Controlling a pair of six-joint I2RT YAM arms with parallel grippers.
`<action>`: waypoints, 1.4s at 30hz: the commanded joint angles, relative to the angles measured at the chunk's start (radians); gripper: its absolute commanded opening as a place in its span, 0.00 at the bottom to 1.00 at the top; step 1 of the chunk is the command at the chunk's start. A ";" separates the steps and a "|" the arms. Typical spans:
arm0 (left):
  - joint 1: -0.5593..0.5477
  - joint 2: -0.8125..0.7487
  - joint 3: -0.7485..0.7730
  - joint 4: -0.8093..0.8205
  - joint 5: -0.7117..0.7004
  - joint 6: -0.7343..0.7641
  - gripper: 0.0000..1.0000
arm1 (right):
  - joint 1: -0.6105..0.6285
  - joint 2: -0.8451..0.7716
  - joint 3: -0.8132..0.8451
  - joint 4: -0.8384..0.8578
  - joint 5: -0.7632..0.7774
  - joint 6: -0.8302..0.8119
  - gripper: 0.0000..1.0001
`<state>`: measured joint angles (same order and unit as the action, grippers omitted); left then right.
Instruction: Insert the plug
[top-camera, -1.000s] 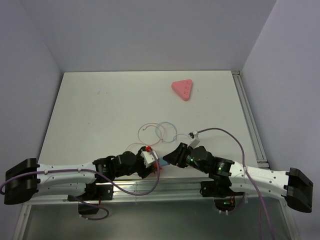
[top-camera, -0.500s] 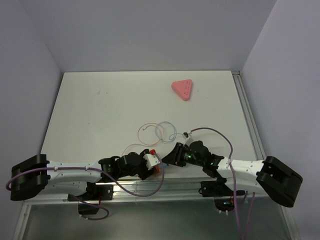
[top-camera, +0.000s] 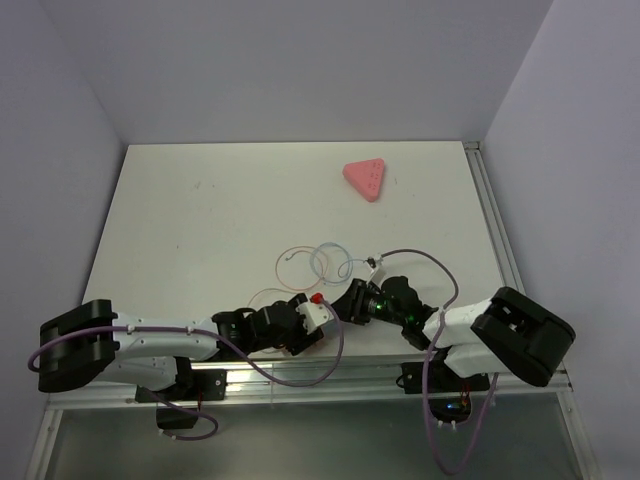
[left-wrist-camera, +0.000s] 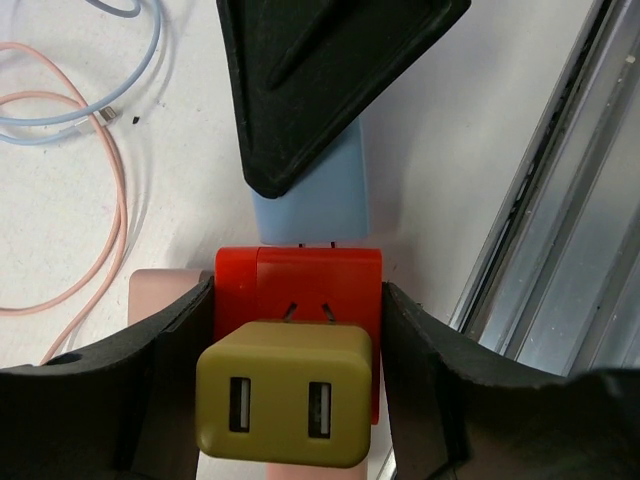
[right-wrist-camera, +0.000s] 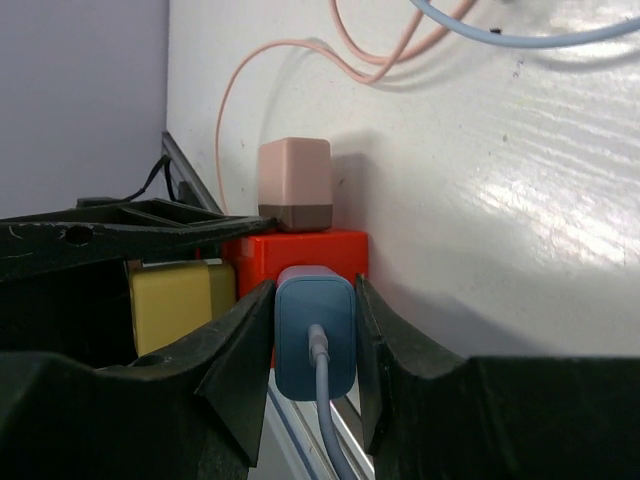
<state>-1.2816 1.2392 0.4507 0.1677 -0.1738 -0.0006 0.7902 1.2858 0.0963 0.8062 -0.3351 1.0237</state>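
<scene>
My right gripper (right-wrist-camera: 313, 300) is shut on the light-blue plug (right-wrist-camera: 315, 350), whose cable runs out toward the camera. The plug's front end butts against the orange-red block (right-wrist-camera: 300, 255). My left gripper (left-wrist-camera: 297, 335) is shut on that block (left-wrist-camera: 300, 285), one finger on each side. In the left wrist view the plug (left-wrist-camera: 320, 195) meets the block's far face, with thin prong tips showing at the joint. An olive USB charger (left-wrist-camera: 285, 405) and a pink charger (right-wrist-camera: 295, 185) sit in other faces of the block. In the top view the left gripper (top-camera: 305, 322) and right gripper (top-camera: 352, 303) meet near the front edge, hiding the plug.
The pink triangular socket strip (top-camera: 365, 180) lies far back right. Thin pink and blue cables (top-camera: 320, 262) loop just behind the grippers. A metal rail (left-wrist-camera: 560, 230) runs along the table's front edge beside the block.
Both grippers have moved down closer to the table. The right arm has folded in, bringing the plug up against the block.
</scene>
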 joint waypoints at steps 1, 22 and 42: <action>-0.005 0.085 0.026 0.151 0.043 -0.064 0.00 | 0.066 0.096 -0.018 0.097 -0.306 0.019 0.00; 0.019 0.097 0.134 0.065 0.149 -0.228 0.00 | 0.080 -0.411 0.190 -0.677 -0.157 -0.080 0.00; 0.263 -0.392 -0.006 0.206 0.353 -0.154 0.00 | 0.080 -0.603 0.408 -0.961 -0.185 -0.027 0.00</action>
<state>-1.0485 0.9627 0.4519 0.1345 0.2863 -0.1692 0.8272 0.7357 0.4229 -0.1410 -0.3000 1.0103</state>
